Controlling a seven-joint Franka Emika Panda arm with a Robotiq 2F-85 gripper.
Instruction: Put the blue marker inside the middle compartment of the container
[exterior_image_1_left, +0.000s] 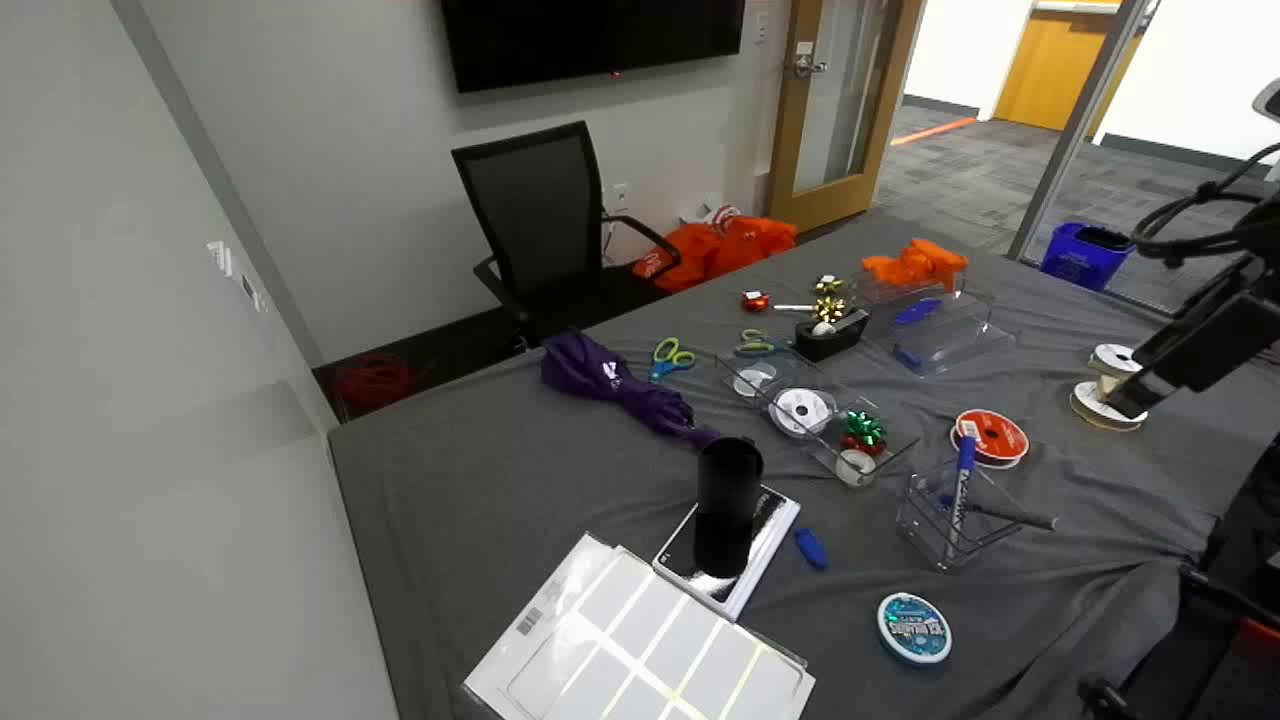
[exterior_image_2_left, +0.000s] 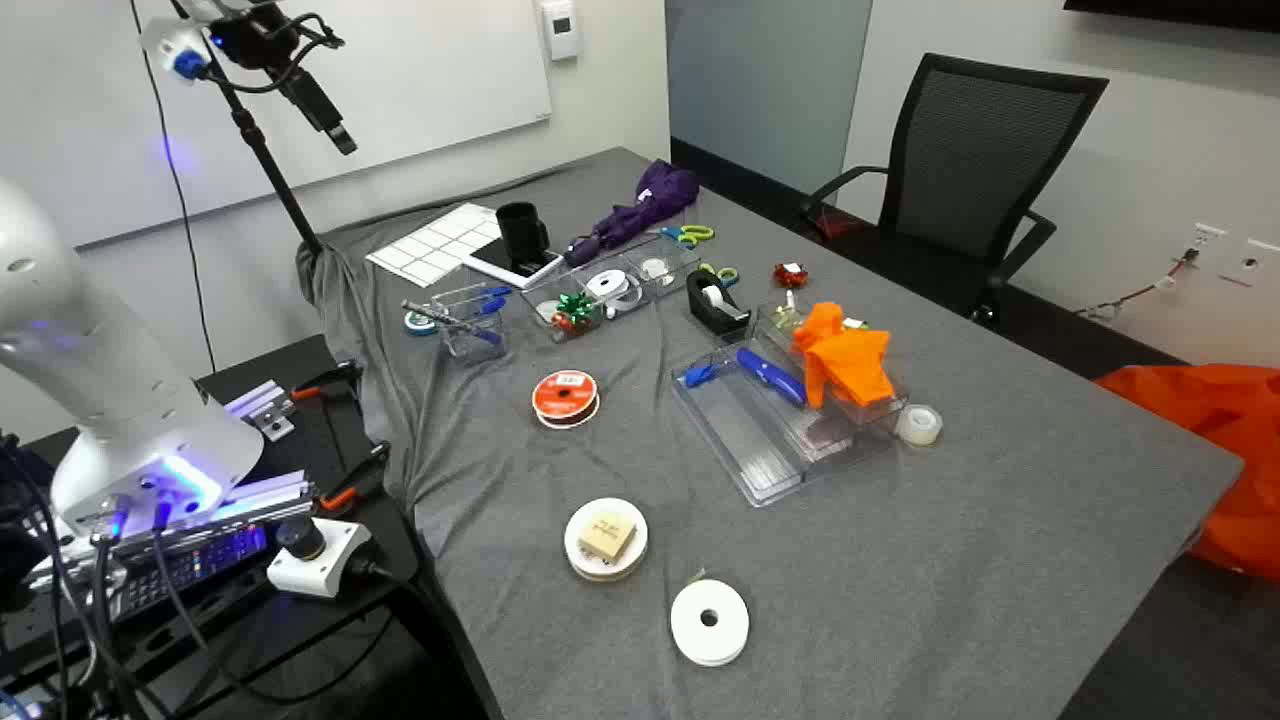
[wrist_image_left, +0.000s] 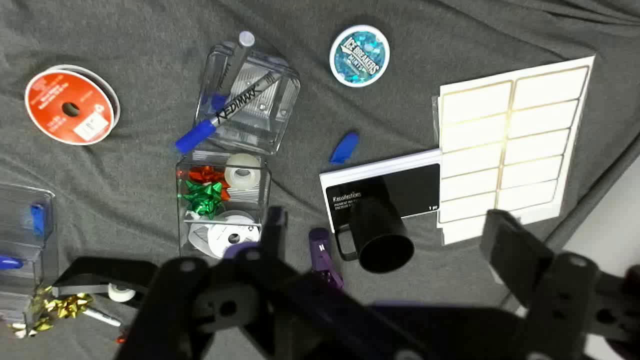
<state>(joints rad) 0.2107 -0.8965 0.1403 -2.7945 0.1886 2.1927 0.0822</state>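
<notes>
Blurred hand (wrist_image_left: 387, 227), cropped tray (wrist_image_left: 17, 220), half-hidden umbrella (wrist_image_left: 320, 243)

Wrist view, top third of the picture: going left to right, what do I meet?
Round orange-red paper-faced spool, clear plastic bin with a blue-capped silver marker leaning in it, round teal-and-white mint tub, white rectangular label sheet.
</notes>
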